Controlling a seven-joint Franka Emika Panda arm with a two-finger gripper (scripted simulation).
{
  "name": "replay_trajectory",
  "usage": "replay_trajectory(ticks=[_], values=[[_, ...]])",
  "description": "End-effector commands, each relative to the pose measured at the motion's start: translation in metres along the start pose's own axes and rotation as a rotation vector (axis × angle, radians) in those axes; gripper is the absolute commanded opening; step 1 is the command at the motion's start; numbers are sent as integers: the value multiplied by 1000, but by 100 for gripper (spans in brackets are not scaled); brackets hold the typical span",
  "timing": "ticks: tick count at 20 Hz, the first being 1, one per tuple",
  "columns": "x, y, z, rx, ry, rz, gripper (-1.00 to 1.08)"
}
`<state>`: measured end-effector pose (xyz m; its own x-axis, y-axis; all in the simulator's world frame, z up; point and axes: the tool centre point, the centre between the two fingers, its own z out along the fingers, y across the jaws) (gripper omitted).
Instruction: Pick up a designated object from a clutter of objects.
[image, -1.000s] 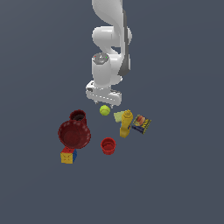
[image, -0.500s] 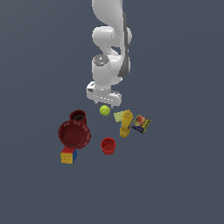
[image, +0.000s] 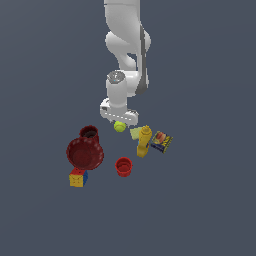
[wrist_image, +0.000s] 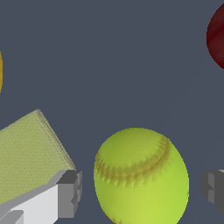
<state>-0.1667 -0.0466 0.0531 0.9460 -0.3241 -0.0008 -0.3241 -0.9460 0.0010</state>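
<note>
The yellow-green ball (image: 119, 127) lies on the dark floor just under my gripper (image: 119, 122). In the wrist view the ball (wrist_image: 141, 175) sits between my two grey fingertips (wrist_image: 70, 193), with a gap on each side, so the gripper (wrist_image: 142, 190) is open around it without touching. The clutter lies around it: dark red bowl (image: 85, 153), dark red mug (image: 89, 132), red cup (image: 123, 166), yellow bottle (image: 144, 141), colourful cube (image: 77, 178) and printed box (image: 161, 141).
A pale yellow-green flat block (image: 135, 132) lies right beside the ball, close to one fingertip in the wrist view (wrist_image: 27, 153). The mug's dark red edge (wrist_image: 215, 37) shows on the other side.
The gripper has come down a little towards the ball. The objects have not moved.
</note>
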Motion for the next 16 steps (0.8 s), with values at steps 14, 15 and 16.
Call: replay_trajectory(ticks=[14, 15, 16], values=[[1, 0, 11, 1, 1, 0, -100], [1, 0, 11, 1, 1, 0, -100], [1, 0, 11, 1, 1, 0, -100]])
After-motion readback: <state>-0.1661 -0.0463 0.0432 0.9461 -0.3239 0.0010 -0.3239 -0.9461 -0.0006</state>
